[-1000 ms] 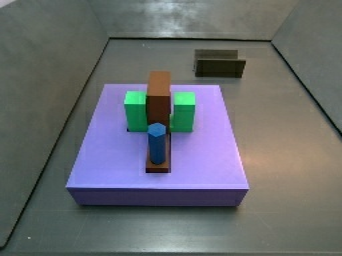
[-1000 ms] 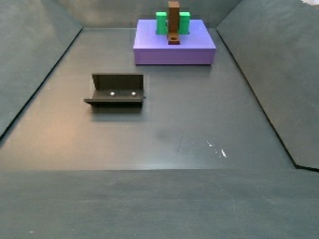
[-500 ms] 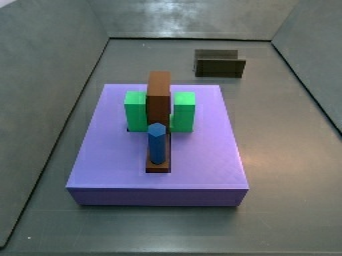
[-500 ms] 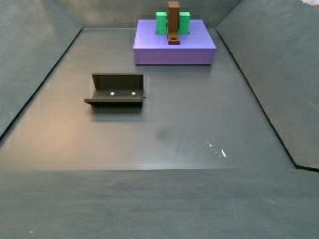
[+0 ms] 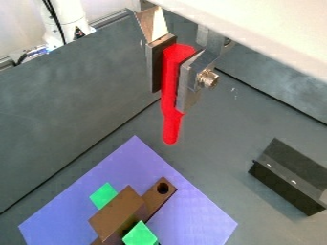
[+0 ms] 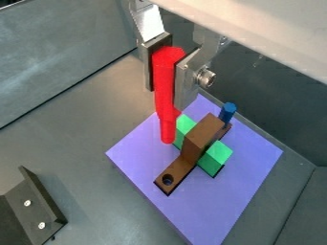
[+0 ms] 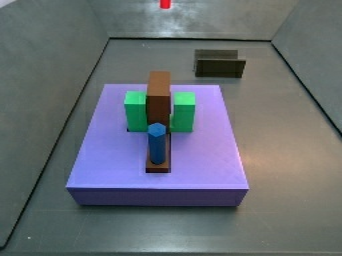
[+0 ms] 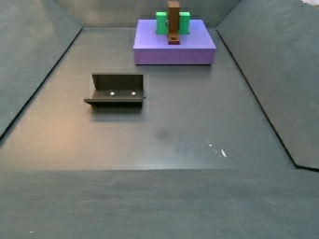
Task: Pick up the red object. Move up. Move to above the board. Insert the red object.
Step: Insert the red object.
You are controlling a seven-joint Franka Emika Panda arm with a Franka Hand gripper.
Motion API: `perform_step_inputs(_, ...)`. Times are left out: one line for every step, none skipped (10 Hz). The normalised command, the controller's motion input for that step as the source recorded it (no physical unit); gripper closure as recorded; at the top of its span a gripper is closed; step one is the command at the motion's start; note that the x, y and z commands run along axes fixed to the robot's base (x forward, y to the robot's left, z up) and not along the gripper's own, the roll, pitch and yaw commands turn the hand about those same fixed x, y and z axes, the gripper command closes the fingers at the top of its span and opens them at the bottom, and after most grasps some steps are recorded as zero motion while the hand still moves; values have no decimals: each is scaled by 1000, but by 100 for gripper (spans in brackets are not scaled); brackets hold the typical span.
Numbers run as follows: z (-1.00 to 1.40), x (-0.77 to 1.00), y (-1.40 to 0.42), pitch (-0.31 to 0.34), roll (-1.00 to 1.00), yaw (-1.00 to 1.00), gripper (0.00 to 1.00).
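In both wrist views my gripper point(image 5: 173, 70) point(image 6: 167, 67) is shut on the upper part of the red object point(image 5: 171, 117) point(image 6: 166, 105), which hangs straight down from the silver fingers point(image 5: 196, 78). It is high above the lavender board point(image 5: 76, 218) point(image 6: 250, 196), near the hole end of the board's brown bar point(image 6: 189, 165). A side view catches only the red object's tip point(image 7: 166, 4) at the frame's top edge, far above the board point(image 7: 201, 155). The gripper is out of frame in both side views.
Two green blocks point(image 7: 136, 110) point(image 7: 185, 110) flank the brown bar point(image 7: 159, 95), and a blue peg point(image 7: 158, 142) point(image 6: 228, 112) stands upright on the bar's other end. The dark fixture point(image 7: 219, 64) point(image 8: 116, 90) stands on the grey floor apart from the board point(image 8: 174, 53). Sloped walls ring the floor.
The red object's tip has come into sight at the top edge of a side view, where nothing showed before. Board, pegs and fixture have not moved.
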Motion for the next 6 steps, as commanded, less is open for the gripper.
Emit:
perform_step_inputs(-946, 83, 0, -129, 50, 411, 100)
perform_step_inputs(-911, 80, -40, -147, 56, 311, 100)
perform_step_inputs(-634, 174, -49, -140, 21, 131, 100)
perform_step_inputs(-529, 446, 0, -74, 163, -43, 100)
perform_step_inputs(-523, 234, 0, -97, 201, -143, 100)
perform_step_inputs(-257, 120, -3, -84, 213, -191, 100)
